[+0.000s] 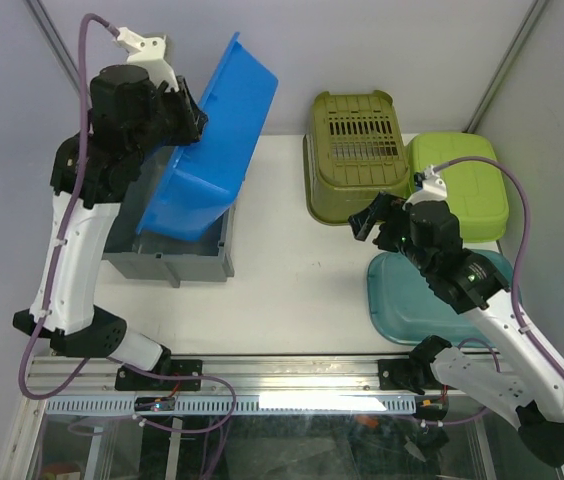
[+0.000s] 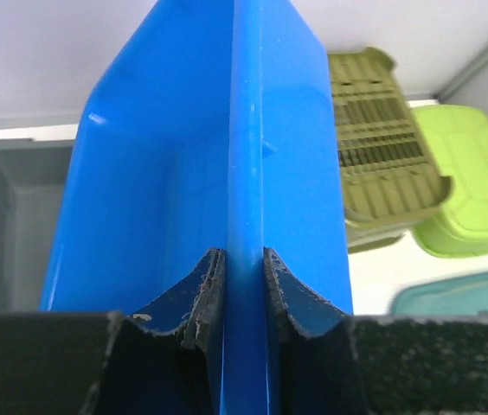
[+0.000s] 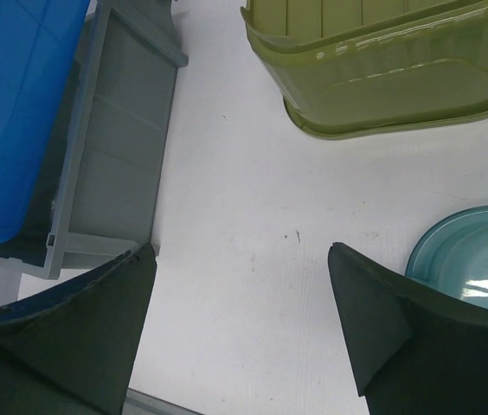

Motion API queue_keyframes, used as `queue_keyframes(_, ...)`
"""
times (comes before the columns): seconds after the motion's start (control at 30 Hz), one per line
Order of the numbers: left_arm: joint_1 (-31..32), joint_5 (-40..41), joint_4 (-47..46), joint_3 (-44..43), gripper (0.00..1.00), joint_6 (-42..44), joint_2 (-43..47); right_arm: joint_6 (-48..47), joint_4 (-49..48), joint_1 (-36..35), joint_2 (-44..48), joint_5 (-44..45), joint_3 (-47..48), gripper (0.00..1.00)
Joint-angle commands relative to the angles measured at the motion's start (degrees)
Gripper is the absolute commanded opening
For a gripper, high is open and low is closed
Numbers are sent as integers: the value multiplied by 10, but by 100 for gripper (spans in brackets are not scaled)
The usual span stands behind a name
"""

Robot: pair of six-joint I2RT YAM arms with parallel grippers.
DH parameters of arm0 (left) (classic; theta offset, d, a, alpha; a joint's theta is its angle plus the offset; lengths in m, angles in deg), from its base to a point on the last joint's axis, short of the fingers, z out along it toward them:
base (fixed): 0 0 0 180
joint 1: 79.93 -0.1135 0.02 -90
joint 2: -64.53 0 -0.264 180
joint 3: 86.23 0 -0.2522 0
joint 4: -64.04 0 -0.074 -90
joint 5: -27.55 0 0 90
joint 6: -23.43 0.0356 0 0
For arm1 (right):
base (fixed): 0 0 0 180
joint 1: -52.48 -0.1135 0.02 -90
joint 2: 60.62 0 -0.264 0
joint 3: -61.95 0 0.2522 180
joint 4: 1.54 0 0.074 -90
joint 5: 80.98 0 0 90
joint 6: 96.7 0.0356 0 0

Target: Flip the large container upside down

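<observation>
Nearest, the right gripper [image 3: 240, 251] hangs open above the white table [image 1: 292, 280], beside a teal lid [image 1: 407, 300]. Farther back on the left, the large blue container [image 1: 212, 140], smooth and glossy, is held tilted in the air above a grey bin [image 1: 172, 262]. The left gripper [image 2: 244, 264] is clamped on its raised wall. An olive basket [image 1: 352, 150] lies beyond.

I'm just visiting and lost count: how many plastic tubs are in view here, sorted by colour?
Blue plastic bin: 1
Grey plastic bin: 1
Olive green slatted plastic basket: 1
Lime green plastic tub: 1
Teal plastic tub: 1
Total: 5
</observation>
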Motion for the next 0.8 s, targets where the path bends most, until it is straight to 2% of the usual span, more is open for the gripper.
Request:
queue_keyframes(0.0, 5, -100, -110, -41, 0, -32, 74, 6, -43, 1, 7, 20, 13, 84)
queue_keyframes(0.13, 5, -139, -147, -40, 0, -63, 92, -2, -32, 1, 22, 42, 35, 84)
queue_keyframes(0.3, 5, -229, -188, -13, 0, -123, 110, -3, -24, 1, 76, 117, 33, 84)
queue_keyframes(0.4, 5, -294, -298, 98, 0, -202, 159, -14, -18, 1, 107, 166, 38, 83)
queue_keyframes(0.53, 5, -359, -489, 293, 0, -310, 223, -35, -27, 1, 143, 227, 44, 83)
queue_keyframes(0.77, 6, -431, -550, 404, 0, -383, 240, -91, -8, 1, 152, 261, 104, 83)
